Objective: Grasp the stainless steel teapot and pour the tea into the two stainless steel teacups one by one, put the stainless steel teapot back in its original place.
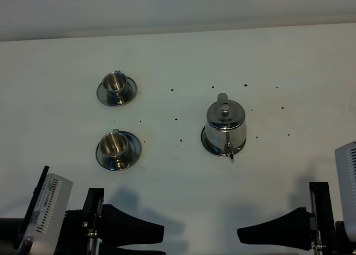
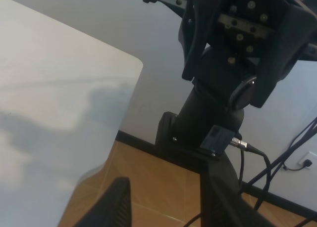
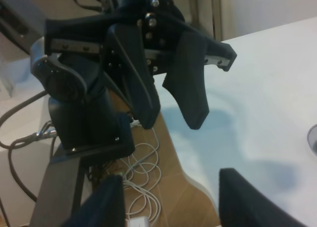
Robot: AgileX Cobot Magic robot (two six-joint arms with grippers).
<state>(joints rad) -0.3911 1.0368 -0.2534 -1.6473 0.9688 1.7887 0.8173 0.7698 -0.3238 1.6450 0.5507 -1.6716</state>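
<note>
The stainless steel teapot (image 1: 225, 126) stands upright on its round base at centre right of the white table, lid on, spout toward the front edge. The two stainless steel teacups sit on saucers at the left, one further back (image 1: 115, 84) and one nearer (image 1: 115, 146). My left gripper (image 1: 161, 241) hovers at the front left edge, open and empty, well short of the cups. My right gripper (image 3: 168, 180) is open with nothing between its fingers. In the exterior high view the right gripper (image 1: 245, 238) sits at the front right, in front of the teapot and apart from it.
Small dark specks dot the white table (image 1: 178, 60) between cups and teapot. In the left wrist view the table's rounded corner (image 2: 133, 64) gives way to wooden floor, with the other arm's black mount (image 2: 208, 123) and cables beyond. A white unit (image 1: 347, 183) stands at the right edge.
</note>
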